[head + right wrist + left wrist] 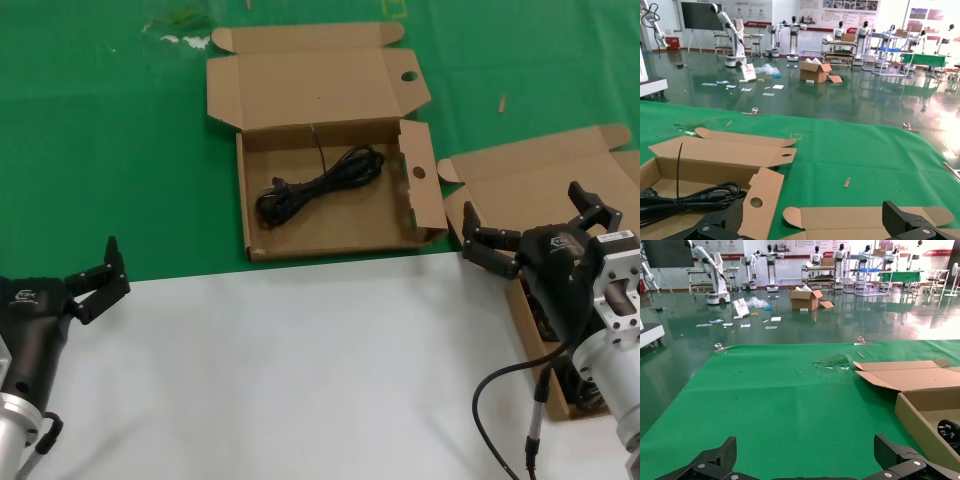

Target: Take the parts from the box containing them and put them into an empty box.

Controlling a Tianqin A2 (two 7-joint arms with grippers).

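A looped black cable lies in the holed cardboard box. Light, floppy and glossy, it looks best pinched mid-bundle. The right claw hovers wide open over the plain-flapped box.

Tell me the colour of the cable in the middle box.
Black cable, clearest in the head view.

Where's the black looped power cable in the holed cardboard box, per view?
Head view: the glossy black looped power cable lies on the floor of the shallow brown cardboard box with round holes, centre of picture.
Left wrist view: only a black plug end shows inside the box wall; likely the same cable.
Right wrist view: the cable lies in the box, behind the holed flap.
Shared landmark: that box.
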